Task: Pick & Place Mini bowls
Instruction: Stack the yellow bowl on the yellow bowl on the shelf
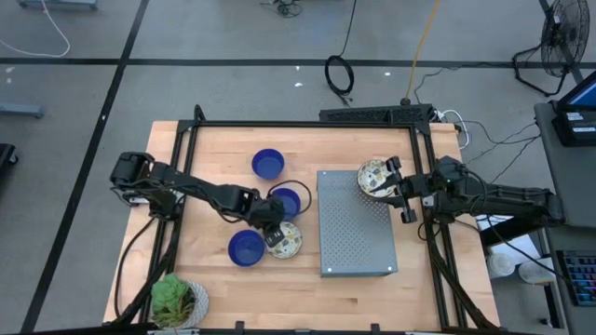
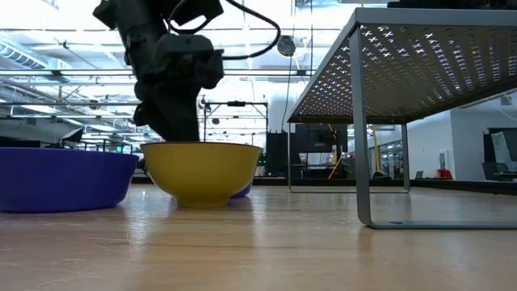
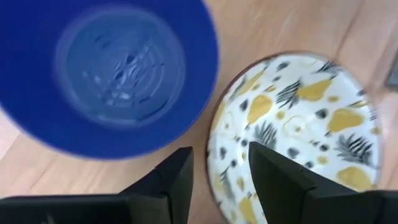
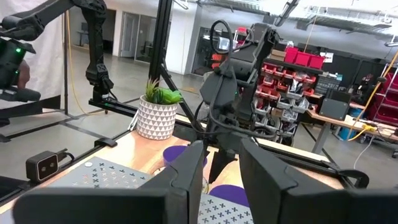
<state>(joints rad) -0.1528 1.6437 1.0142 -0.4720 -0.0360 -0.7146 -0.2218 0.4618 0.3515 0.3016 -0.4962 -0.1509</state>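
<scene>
A cream mini bowl [image 1: 287,240] with a yellow leaf pattern and a yellow outside [image 2: 202,174] rests by its base on the wooden table. My left gripper [image 1: 270,229] hangs open just above its rim; in the left wrist view one finger stands either side of that rim [image 3: 215,163] without touching it. Three blue mini bowls [image 1: 268,165] [image 1: 288,200] [image 1: 246,247] stand on the table around it. My right gripper [image 1: 389,183] is part open over a second patterned mini bowl [image 1: 372,177], above the far right corner of the grey perforated platform [image 1: 354,233]. My right gripper holds nothing. It comes in about level from the right. The bowl's mouth faces up. The fingers stand apart with nothing between them.
The raised perforated platform stands on thin metal legs [image 2: 363,129] at the table's middle right. A white pot with a green plant [image 1: 177,302] stands at the near left corner. A black frame [image 1: 307,124] runs round the table. Bare wood lies along the near edge.
</scene>
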